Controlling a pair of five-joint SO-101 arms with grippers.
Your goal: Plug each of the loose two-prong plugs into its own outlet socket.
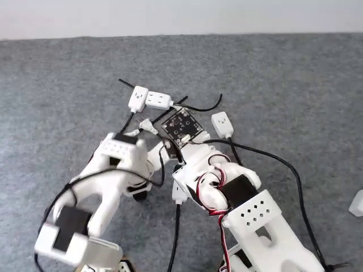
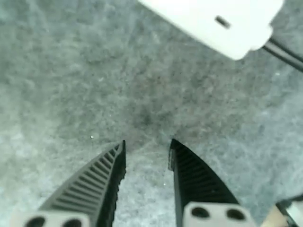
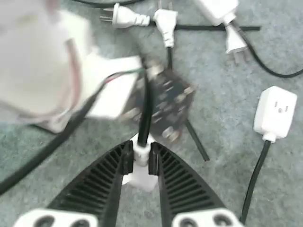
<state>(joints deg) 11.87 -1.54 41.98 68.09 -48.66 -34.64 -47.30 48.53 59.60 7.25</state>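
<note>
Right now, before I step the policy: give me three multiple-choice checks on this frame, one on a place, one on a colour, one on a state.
1. The left hand hangs over:
A) bare carpet
B) a loose plug
C) a circuit board

2. The cord on the single outlet block in the right wrist view is:
A) red
B) white
C) black

3. The right hand is:
A) wide open and empty
B) shut on a white plug
C) shut on an outlet block

Answers:
1 A: only grey carpet lies between its open fingers.
2 C: a black cord leaves the block's end.
3 B: both fingers press on the plug's white body.
</note>
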